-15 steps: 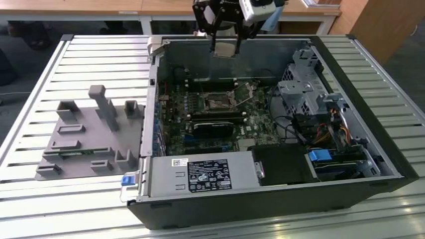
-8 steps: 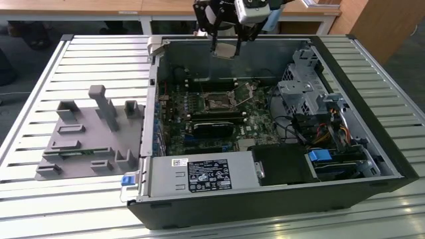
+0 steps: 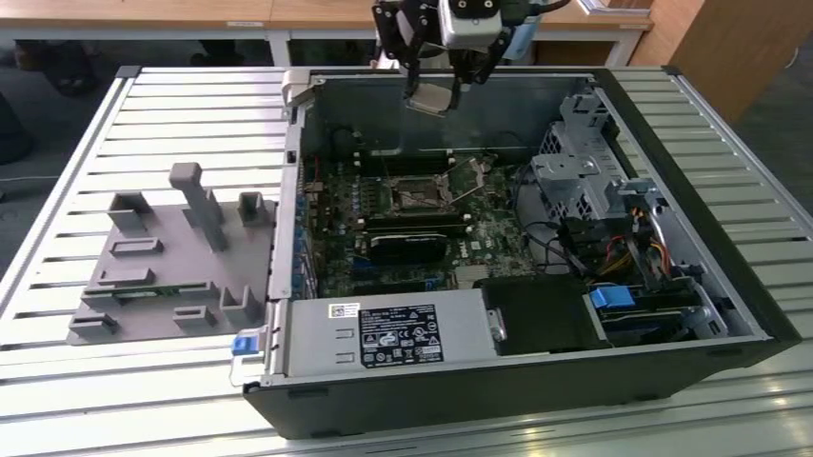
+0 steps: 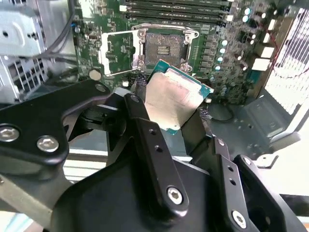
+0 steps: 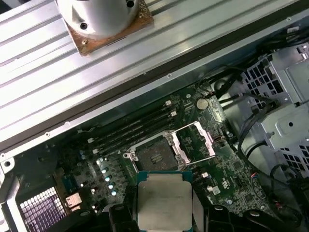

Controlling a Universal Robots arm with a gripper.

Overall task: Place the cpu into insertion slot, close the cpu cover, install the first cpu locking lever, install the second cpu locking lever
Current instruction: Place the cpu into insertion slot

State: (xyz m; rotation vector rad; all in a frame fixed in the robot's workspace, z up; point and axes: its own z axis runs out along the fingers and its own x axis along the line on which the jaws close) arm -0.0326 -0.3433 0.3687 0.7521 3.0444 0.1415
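My gripper [image 3: 432, 93] hangs above the rear of the open computer case, shut on the cpu [image 3: 429, 99], a small flat square chip with a pale silver top. In the second wrist view the cpu [image 4: 174, 99] [image 5: 164, 200] sits tilted between the black fingers [image 4: 139, 116]. It is held in the air, apart from the board. The insertion slot [image 4: 164, 47] [image 5: 154, 157] [image 3: 413, 197] lies bare on the green board, its dark pin field exposed. The cpu cover [image 4: 118, 53] [image 5: 195, 142], a thin silver frame plate, stands swung open beside the slot.
A grey label-covered power supply box [image 3: 387, 333] fills the case's near side. A metal drive cage with cables [image 3: 584, 181] stands at the exterior view's right. Long memory slots [image 5: 130, 128] run beside the socket. A grey fixture block [image 3: 166, 257] rests on the slatted table [image 3: 76, 381].
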